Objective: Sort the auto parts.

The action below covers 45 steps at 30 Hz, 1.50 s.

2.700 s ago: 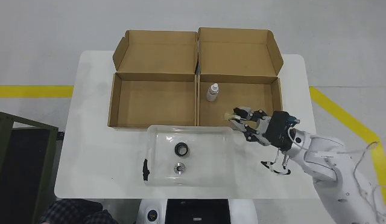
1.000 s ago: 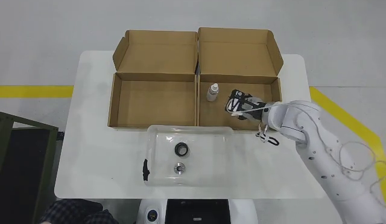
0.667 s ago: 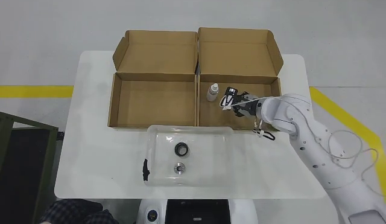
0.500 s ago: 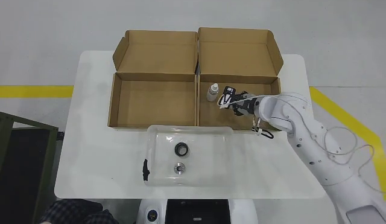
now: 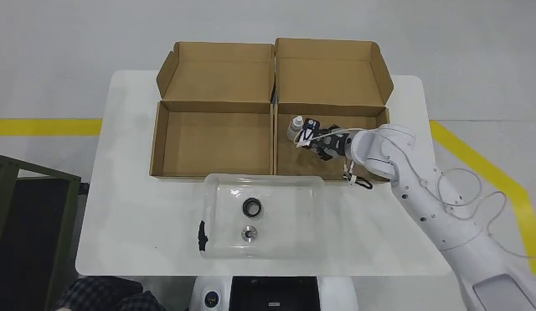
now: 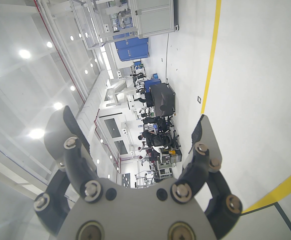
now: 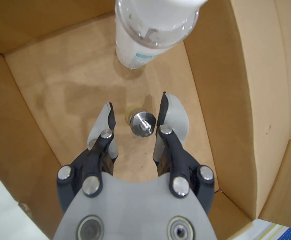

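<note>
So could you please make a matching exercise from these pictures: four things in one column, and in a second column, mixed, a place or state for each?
Things:
1. bottle
2. metal part
3. black ring
4. left gripper

Places or states:
A. in the clear tray
B. open, facing out into the room
C. upright in the right box
D. on the box floor, between the right gripper and its open fingers

Pairs: 1-C, 2-D, 3-A, 4-B
</note>
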{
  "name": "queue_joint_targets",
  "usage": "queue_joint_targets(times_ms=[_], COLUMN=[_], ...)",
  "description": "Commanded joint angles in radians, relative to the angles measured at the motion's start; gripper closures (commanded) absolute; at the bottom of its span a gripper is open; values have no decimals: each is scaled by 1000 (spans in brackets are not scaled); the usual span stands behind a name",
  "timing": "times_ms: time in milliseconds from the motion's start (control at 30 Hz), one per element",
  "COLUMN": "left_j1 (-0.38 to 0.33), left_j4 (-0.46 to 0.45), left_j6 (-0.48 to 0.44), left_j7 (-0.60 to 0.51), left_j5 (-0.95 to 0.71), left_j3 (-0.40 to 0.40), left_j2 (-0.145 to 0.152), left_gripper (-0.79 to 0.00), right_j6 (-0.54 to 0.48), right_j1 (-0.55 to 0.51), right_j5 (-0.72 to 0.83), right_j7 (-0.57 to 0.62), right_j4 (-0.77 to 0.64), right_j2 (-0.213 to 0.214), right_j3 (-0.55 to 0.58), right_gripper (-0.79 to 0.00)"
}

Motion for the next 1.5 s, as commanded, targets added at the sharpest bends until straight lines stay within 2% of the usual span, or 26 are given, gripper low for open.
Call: queue_joint_targets(times_ms=[0, 133, 233, 400, 500, 700, 833, 900, 933, 1000, 1467], left_j1=[0, 0, 0, 0, 0, 0, 0, 0, 0, 0, 0], left_j4=[0, 0, 0, 0, 0, 0, 0, 0, 0, 0, 0], left_j6=[0, 0, 0, 0, 0, 0, 0, 0, 0, 0, 0], left_j7=[0, 0, 0, 0, 0, 0, 0, 0, 0, 0, 0], left_j5=[0, 0, 0, 0, 0, 0, 0, 0, 0, 0, 0], left_j3=[0, 0, 0, 0, 0, 0, 0, 0, 0, 0, 0], left_j2=[0, 0, 0, 0, 0, 0, 0, 0, 0, 0, 0], left_gripper=[-785, -785, -785, -785, -785, -785, -785, -785, -785, -785, -785], right_j6=[2, 0, -10, -31, -47, -63, -64, -67, -64, -53, -54], right_j1=[-8, -42, -80, -156, -206, -288, -333, -349, -355, -366, -359], right_j5=[4, 24, 49, 92, 117, 124, 114, 104, 93, 70, -57], right_j7=[2, 3, 1, 0, -7, -44, -84, -107, -117, -140, -234], right_j4=[-17, -76, -136, -251, -327, -440, -491, -509, -518, -530, -509], right_j2=[3, 14, 27, 47, 57, 68, 70, 69, 69, 67, 40], right_j3=[12, 59, 107, 189, 221, 251, 241, 229, 223, 209, 30], right_gripper=[-406, -459, -542, -582, -594, -560, -548, -576, -616, -625, -625])
